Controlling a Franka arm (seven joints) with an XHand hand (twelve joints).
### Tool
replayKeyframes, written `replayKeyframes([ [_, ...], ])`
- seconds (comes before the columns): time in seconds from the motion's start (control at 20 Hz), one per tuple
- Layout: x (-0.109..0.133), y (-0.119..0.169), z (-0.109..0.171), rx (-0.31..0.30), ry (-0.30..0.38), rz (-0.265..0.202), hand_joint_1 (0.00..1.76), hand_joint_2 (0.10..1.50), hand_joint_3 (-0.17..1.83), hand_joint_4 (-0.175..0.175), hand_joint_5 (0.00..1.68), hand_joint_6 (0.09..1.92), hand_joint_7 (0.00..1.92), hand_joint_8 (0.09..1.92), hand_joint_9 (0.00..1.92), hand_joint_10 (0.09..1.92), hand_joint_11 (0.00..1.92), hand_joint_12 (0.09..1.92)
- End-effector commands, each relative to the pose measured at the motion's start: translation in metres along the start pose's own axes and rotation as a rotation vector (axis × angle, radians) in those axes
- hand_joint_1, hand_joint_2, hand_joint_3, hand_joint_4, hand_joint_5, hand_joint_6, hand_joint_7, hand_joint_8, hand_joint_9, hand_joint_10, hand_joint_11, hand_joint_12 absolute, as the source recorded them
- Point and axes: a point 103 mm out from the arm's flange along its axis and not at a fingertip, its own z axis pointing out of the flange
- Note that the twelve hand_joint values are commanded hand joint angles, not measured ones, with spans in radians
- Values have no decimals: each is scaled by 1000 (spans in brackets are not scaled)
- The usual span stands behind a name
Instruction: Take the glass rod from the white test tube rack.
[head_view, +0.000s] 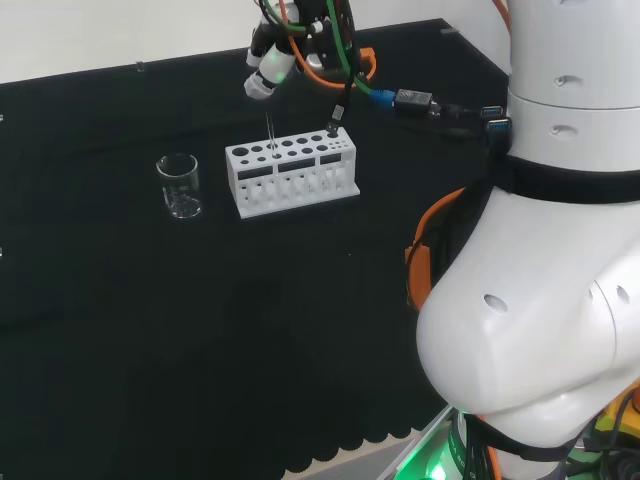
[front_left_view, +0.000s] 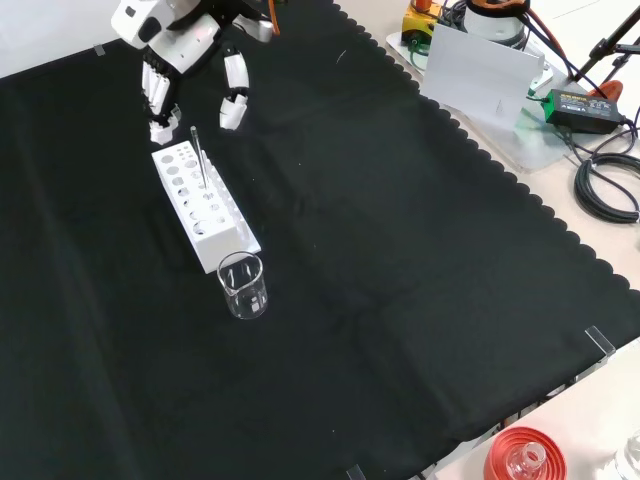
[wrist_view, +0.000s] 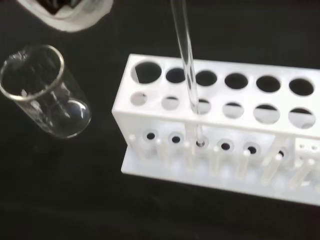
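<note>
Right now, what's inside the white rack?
One glass rod stands in a hole of the white test tube rack, its tip down at the base. The other holes facing the wrist camera look empty. The hand hovers above, fingers partly curled, not touching it.

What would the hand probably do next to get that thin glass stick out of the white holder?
Probably come down a little and close its fingers round the rod's top. The glass rod stands upright in the white test tube rack, and the hand hovers just above it, fingers relaxed, holding nothing.
</note>
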Motion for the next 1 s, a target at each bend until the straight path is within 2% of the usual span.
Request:
replayKeyframes([
  [0.05,3,5,15,19,-3,-7,743,620,566,-35,473,293,642,705,833,669,766,1240],
  [0.3,3,13,22,23,-10,-11,755,621,566,-42,516,347,673,707,867,663,795,1231],
  [0.5,4,21,24,19,-19,-13,800,633,570,-54,571,489,740,677,935,615,846,1205],
  [0.75,3,28,23,-23,-17,-51,881,651,620,-75,764,632,825,650,1034,567,930,1170],
  [1.0,-3,28,21,-67,-20,-71,978,660,695,-95,940,587,929,602,1162,484,1041,1123],
])
